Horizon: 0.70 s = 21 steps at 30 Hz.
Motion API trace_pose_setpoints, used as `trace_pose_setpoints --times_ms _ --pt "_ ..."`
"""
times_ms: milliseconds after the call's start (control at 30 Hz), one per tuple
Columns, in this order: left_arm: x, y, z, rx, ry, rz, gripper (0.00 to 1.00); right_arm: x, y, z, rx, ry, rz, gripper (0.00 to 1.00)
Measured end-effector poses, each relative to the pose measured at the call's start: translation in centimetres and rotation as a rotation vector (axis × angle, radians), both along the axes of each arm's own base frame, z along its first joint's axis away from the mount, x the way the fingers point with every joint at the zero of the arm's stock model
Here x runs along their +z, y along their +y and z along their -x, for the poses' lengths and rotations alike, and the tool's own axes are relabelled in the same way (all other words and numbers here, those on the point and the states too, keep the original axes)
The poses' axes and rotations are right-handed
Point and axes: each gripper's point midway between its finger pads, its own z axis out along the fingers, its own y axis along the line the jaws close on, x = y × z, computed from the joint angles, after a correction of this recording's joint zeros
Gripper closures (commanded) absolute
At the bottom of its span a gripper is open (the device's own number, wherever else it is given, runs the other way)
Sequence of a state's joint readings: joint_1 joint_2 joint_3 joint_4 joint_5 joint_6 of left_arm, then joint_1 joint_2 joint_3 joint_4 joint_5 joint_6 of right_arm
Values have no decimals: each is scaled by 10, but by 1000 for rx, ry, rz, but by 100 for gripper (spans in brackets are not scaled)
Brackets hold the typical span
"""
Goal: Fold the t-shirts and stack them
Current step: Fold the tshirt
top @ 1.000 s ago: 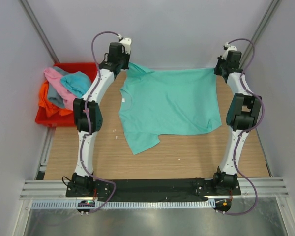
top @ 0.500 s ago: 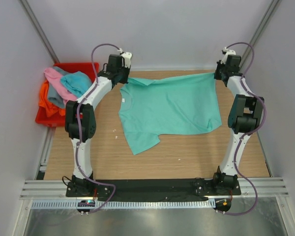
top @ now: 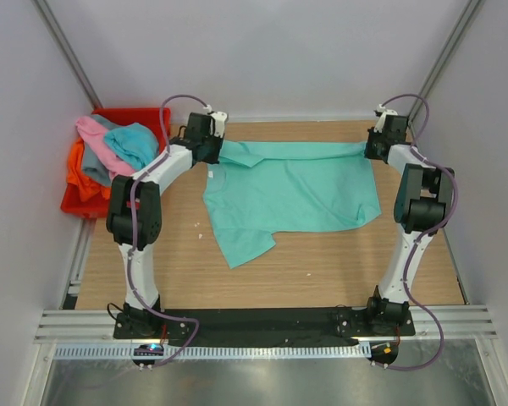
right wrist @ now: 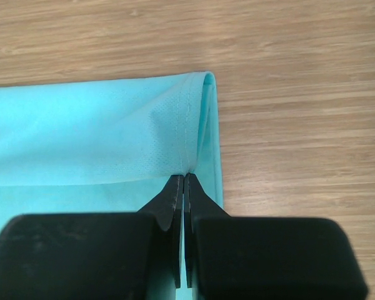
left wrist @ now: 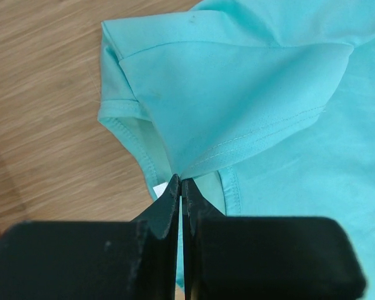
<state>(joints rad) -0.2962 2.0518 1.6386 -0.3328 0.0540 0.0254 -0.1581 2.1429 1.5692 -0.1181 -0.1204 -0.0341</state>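
I see a light wood-grain surface [top: 322, 262] boxed in by plain pale grey walls [top: 288, 51], evenly lit, with a ribbed aluminium rail [top: 68, 326] along its near edge.

The mint green cloth t-shirt [left wrist: 250, 94] is soft, matt knit with fine stitched hems, and it lies on a smooth, pale wood-grain surface [right wrist: 287, 75] with a dull sheen. The black left tool [left wrist: 179, 181] and black right tool [right wrist: 180, 179] look like matt, faintly grainy plastic. The smooth red plastic bin [top: 74, 205] holds a matt cloth pink t-shirt [top: 97, 139], turquoise blue t-shirt [top: 135, 144] and orange t-shirt [top: 78, 165].
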Motion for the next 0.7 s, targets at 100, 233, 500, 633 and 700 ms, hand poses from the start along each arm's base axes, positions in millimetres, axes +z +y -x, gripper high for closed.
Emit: trace_pose_setpoints --times_ms 100,233,500,633,700 --pt "-5 2 8 2 13 -1 100 0 1 4 4 0 0 99" --pt "-2 4 14 1 13 0 100 6 3 10 7 -11 0 99" --pt "6 1 22 -19 1 23 100 7 3 11 13 -19 4 99" --pt "-12 3 33 -24 45 17 100 -6 7 19 22 9 -9 99" --pt "-18 4 38 -22 62 15 100 -15 8 26 26 30 -16 99"
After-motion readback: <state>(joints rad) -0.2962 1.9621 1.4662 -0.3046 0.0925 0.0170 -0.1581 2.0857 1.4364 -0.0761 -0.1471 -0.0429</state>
